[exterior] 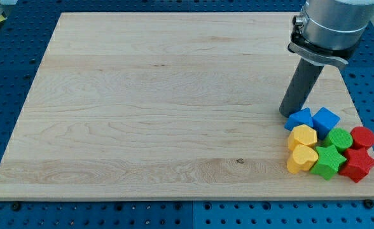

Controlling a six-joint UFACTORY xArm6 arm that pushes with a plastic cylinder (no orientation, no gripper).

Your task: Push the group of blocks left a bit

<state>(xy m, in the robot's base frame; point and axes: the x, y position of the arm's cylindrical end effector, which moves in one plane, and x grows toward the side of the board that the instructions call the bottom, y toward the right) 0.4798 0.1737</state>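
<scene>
A tight group of blocks lies at the view's bottom right of the wooden board [142, 95]. It holds a blue pointed block [299, 119], a blue cube [326, 120], a yellow hexagonal block [302, 137], a yellow heart [301, 158], a green round block [340, 138], a green star [328, 161], a red round block [363, 137] and a red star [357, 165]. My tip [288, 114] rests on the board just up and left of the blue pointed block, touching or nearly touching it.
The board sits on a blue perforated table [9, 76]. The board's right edge [365, 121] runs close beside the red blocks. The arm's grey body [330, 25] hangs over the view's top right.
</scene>
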